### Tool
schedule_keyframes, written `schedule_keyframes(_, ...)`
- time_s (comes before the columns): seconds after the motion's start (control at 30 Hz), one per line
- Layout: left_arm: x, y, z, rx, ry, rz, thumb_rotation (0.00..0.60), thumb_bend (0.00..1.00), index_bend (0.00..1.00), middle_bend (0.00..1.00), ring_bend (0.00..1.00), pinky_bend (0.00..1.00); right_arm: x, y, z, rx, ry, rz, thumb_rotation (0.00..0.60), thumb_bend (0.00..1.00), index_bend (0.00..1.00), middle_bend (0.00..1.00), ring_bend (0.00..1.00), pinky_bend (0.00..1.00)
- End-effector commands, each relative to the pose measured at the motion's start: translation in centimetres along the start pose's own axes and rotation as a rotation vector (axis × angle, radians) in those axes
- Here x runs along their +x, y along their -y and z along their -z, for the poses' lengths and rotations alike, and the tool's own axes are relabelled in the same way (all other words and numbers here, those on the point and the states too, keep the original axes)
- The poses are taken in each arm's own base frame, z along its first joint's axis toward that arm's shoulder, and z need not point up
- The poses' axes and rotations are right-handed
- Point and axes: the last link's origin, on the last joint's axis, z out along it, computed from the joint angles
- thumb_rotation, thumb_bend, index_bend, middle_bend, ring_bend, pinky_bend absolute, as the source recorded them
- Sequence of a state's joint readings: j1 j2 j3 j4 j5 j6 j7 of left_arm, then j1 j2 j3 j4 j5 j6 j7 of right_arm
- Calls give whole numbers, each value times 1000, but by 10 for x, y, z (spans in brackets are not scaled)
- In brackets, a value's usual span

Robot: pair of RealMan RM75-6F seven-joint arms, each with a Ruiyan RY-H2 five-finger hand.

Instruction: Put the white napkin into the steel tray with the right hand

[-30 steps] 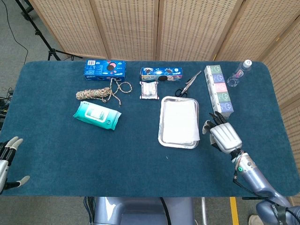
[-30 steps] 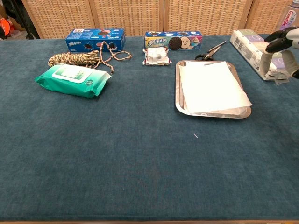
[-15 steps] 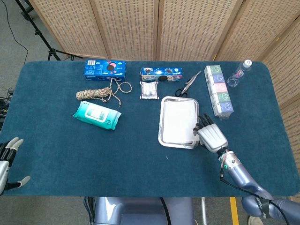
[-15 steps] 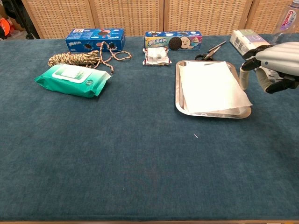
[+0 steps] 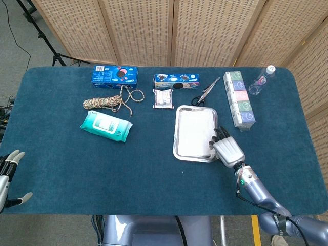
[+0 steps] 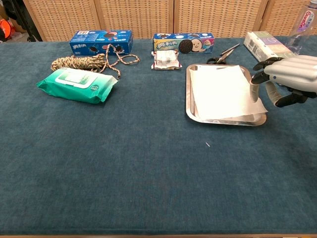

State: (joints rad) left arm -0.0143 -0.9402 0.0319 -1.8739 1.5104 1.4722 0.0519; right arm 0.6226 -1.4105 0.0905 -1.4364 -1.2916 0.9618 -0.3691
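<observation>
The steel tray [image 5: 176,137] [image 6: 187,94] lies right of the table's middle. The white napkin [image 5: 196,128] [image 6: 223,91] lies flat inside it, and its near right corner hangs over the tray's right rim. My right hand [image 5: 228,150] [image 6: 287,74] is at the tray's near right corner, palm down. Its fingers [image 6: 254,90] are apart and point down at the napkin's right edge, with the thumb held away. It holds nothing. My left hand [image 5: 6,177] hangs off the table's near left edge, fingers spread and holding nothing.
Along the back stand a blue cookie box [image 5: 115,75], a second cookie box [image 5: 176,79], scissors [image 5: 205,93], a long carton pack [image 5: 239,100] and a bottle [image 5: 260,81]. A rope coil [image 5: 105,102], a green wipes pack [image 5: 106,126] and a small packet [image 5: 163,98] lie left of the tray.
My right hand has moved left from beside the carton pack to the tray's right rim and the napkin's edge. The napkin and my left hand have stayed put.
</observation>
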Motion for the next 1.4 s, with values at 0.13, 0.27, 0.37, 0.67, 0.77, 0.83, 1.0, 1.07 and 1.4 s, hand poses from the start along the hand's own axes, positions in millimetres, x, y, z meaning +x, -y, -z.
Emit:
schedule_keyframes(0.13, 0, 1, 0, 4, 0, 1, 600, 0, 0, 0, 0, 0, -8, -3, -2, -11, 7, 16, 600, 956, 424, 321, 82, 0)
schedule_keyframes(0.27, 0, 1, 0, 4, -1, 1, 600, 0, 0, 0, 0, 0, -11, -4, -1, -13, 15, 13, 600, 956, 424, 321, 82, 0)
schedule_keyframes(0.37, 0, 0, 0, 3, 0, 1, 600, 0, 0, 0, 0, 0, -14, -4, 0, -13, 20, 14, 600, 956, 424, 321, 82, 0)
schedule_keyframes(0.67, 0, 1, 0, 4, 0, 1, 600, 0, 0, 0, 0, 0, -26, 2, 3, -2, 41, 21, 600, 956, 424, 321, 82, 0)
schedule_keyframes(0.77, 0, 1, 0, 4, 0, 2, 600, 0, 0, 0, 0, 0, -28, 3, 4, 0, 45, 19, 600, 956, 424, 321, 82, 0)
schedule_keyframes(0.83, 0, 1, 0, 4, 0, 2, 600, 0, 0, 0, 0, 0, -29, 5, 4, 2, 44, 15, 600, 956, 424, 321, 82, 0)
schedule_keyframes(1.0, 0, 1, -1, 3, 1, 1, 600, 0, 0, 0, 0, 0, -28, 11, 6, 9, 33, 1, 600, 956, 424, 321, 82, 0)
schedule_keyframes(1.07, 0, 1, -1, 3, 2, 0, 600, 0, 0, 0, 0, 0, -27, 14, 6, 9, 30, -7, 600, 956, 424, 321, 82, 0)
schedule_keyframes(1.4, 1, 2, 0, 5, -3, 5, 600, 0, 0, 0, 0, 0, -23, 21, 5, -16, -3, 13, 600, 956, 424, 321, 82, 0)
